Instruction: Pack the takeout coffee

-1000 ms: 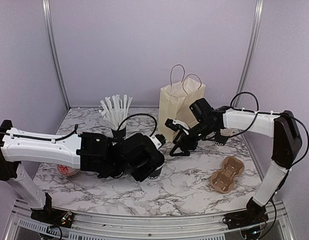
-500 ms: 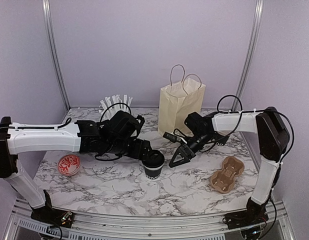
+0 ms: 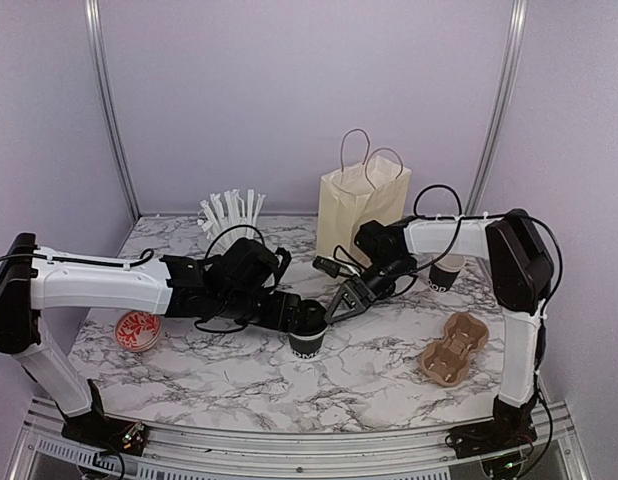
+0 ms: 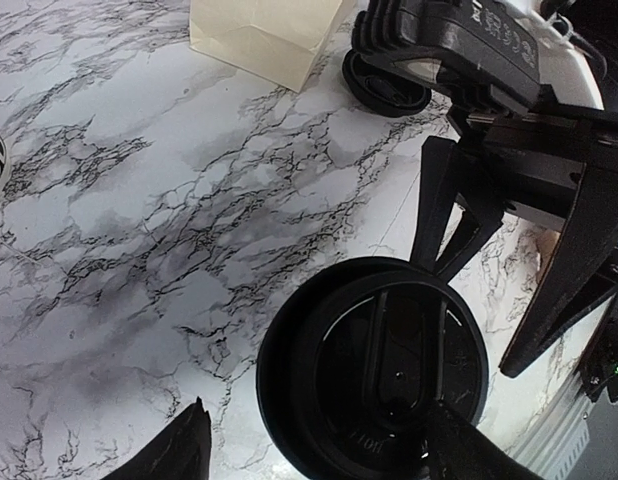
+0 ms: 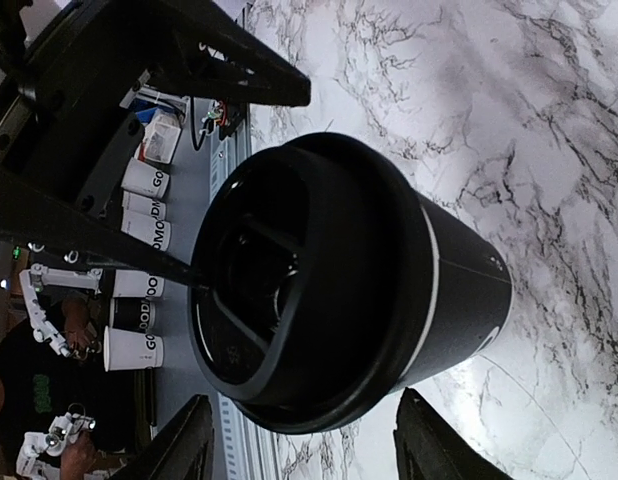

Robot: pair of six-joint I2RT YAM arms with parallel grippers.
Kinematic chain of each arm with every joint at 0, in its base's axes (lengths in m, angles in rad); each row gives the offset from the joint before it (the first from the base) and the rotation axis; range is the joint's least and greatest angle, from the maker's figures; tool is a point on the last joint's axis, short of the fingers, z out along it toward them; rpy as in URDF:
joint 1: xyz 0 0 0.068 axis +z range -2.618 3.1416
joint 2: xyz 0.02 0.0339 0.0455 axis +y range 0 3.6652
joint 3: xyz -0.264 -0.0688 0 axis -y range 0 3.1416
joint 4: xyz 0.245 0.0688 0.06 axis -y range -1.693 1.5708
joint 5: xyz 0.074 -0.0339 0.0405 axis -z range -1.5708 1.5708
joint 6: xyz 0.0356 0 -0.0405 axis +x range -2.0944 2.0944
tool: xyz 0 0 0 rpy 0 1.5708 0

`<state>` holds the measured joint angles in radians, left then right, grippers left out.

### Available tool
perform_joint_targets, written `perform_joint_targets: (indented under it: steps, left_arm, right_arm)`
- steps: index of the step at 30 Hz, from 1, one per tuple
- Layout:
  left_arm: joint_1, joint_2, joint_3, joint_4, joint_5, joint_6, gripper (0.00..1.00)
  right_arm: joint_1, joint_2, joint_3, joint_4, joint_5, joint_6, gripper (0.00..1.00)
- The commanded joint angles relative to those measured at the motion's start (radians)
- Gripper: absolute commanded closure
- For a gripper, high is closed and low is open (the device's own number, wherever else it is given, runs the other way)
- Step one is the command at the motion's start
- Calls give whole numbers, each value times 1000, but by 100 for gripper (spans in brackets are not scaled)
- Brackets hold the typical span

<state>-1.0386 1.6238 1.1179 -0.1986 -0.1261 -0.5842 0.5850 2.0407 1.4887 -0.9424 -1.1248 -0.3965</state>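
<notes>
The takeout coffee (image 3: 308, 334) is a black cup with a black lid, standing upright on the marble table (image 3: 369, 375) near the middle. My left gripper (image 3: 290, 313) is open at its left side. In the left wrist view the lid (image 4: 374, 370) fills the gap ahead of that gripper (image 4: 319, 452), and one fingertip (image 4: 459, 450) overlaps the lid's edge. My right gripper (image 3: 336, 307) is open just right of the cup. In the right wrist view the cup (image 5: 389, 300) lies between and ahead of the jaws (image 5: 309, 445), with a gap on each side.
A cream paper bag (image 3: 359, 208) stands at the back centre. A cup of white wrapped straws (image 3: 230, 222) is back left. A second black cup (image 3: 445, 272) stands behind the right arm. A brown cardboard cup carrier (image 3: 453, 348) lies front right. A red patterned disc (image 3: 139, 328) lies front left.
The left gripper, which hid most of the cup a second ago, has turned and come lower, leaving it standing. The right gripper has come left and down to the cup, its jaws narrower.
</notes>
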Motion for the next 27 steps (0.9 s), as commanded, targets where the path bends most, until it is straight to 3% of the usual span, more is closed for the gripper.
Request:
perform_joint_targets:
  steps: [1, 8, 15, 27]
  left_arm:
    - [5, -2, -27, 32, 21, -46, 27]
    - [6, 13, -60, 52, 28, -104, 32]
    - [7, 44, -113, 63, 24, -159, 35]
    - [5, 60, -189, 85, 16, -229, 40]
  right_arm:
    - [-7, 27, 78, -23, -12, 6, 41]
    - [-22, 37, 97, 25, 33, 73, 42]
    - [-14, -13, 9, 25, 56, 75, 31]
    - [22, 17, 4, 57, -1, 133, 34]
